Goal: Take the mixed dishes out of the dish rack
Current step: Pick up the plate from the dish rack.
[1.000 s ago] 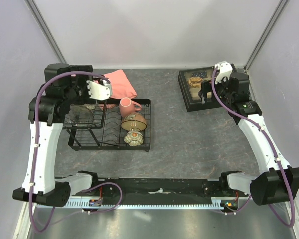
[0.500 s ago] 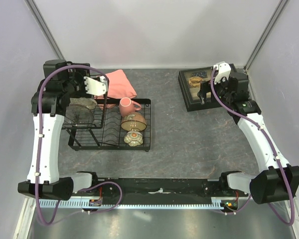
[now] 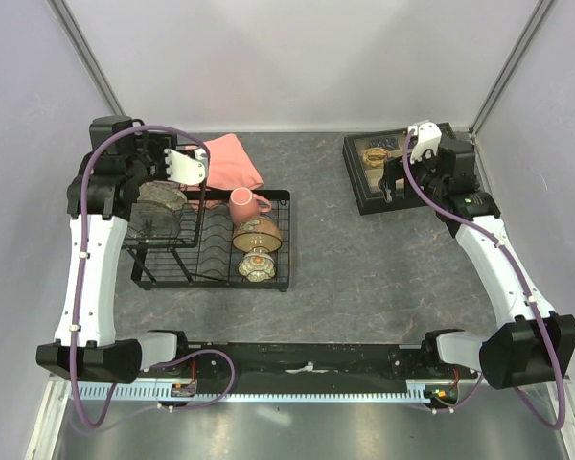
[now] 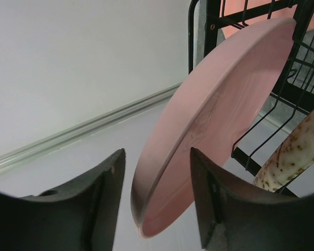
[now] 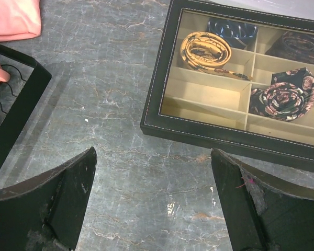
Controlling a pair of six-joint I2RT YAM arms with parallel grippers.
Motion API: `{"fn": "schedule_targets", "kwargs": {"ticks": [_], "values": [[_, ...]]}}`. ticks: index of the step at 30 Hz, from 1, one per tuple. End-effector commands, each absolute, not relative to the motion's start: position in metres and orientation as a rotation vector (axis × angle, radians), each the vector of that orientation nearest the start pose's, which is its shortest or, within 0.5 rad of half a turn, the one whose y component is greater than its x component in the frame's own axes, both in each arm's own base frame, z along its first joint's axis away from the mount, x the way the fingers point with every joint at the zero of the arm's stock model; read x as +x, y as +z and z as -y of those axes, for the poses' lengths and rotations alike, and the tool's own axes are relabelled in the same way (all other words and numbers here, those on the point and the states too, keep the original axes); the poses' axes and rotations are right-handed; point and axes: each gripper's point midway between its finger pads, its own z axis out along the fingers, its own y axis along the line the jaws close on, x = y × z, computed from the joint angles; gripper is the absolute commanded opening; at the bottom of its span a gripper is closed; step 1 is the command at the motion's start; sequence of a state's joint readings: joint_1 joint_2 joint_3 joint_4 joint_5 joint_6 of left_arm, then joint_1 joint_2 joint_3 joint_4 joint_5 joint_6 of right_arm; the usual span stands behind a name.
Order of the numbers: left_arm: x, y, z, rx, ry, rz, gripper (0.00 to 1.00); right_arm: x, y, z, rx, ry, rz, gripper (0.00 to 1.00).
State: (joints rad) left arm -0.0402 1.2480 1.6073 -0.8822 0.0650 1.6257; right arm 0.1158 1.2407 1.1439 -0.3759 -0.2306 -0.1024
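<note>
The black wire dish rack (image 3: pixel 211 278) stands left of centre. A pink plate (image 4: pixel 220 99) stands on edge in its tall section (image 4: pixel 209 31). My left gripper (image 4: pixel 157 157) straddles the plate's rim; a gap still shows at the left finger (image 4: pixel 102 198), and it is closing. In the top view that gripper (image 3: pixel 190 168) is at the rack's back left. Beside the plate stands a cream, brown-speckled plate (image 3: pixel 161 196) (image 4: pixel 298 151). A pink mug (image 3: pixel 244 203) and a brown bowl (image 3: pixel 259 233) sit on the flat base. My right gripper (image 5: pixel 153 178) is open and empty over bare table.
A folded pink cloth (image 3: pixel 232 158) lies behind the rack. At the back right is a black compartmented tray (image 3: pixel 364 196) (image 5: pixel 209 138) of rolled ties, just beyond my right gripper (image 3: pixel 395 187). A small patterned dish (image 3: pixel 256 266) sits at the rack's front. Side walls stand close.
My left gripper has shifted a little back and left at the rack's tall section, and its jaws have narrowed round the pink plate's rim. The right arm has not moved.
</note>
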Motion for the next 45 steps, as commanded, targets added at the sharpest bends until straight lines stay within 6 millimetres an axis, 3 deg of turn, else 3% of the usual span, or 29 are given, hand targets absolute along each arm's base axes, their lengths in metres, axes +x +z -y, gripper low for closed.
{"fn": "schedule_targets", "kwargs": {"ticks": [1,10,17,24,28,45], "values": [[0.363,0.4,-0.017,1.667,0.932,-1.39,0.53,0.384,0.271,-0.082,-0.381,0.247,-1.949,0.98],[0.36,0.414,-0.018,1.652,0.978,-1.352,0.39,0.385,0.269,-0.082,-0.383,0.244,-1.956,0.98],[0.361,0.417,-0.02,1.641,1.001,-1.349,0.19,0.386,0.265,-0.083,-0.385,0.244,-1.967,0.98],[0.361,0.415,-0.021,1.634,1.006,-1.351,0.09,0.386,0.265,-0.082,-0.387,0.243,-1.968,0.98],[0.361,0.425,-0.021,1.607,1.038,-1.316,0.02,0.386,0.263,-0.082,-0.389,0.243,-1.973,0.98],[0.355,0.47,-0.017,1.42,1.154,-1.154,0.02,0.388,0.26,-0.083,-0.393,0.244,-1.986,0.98]]}}
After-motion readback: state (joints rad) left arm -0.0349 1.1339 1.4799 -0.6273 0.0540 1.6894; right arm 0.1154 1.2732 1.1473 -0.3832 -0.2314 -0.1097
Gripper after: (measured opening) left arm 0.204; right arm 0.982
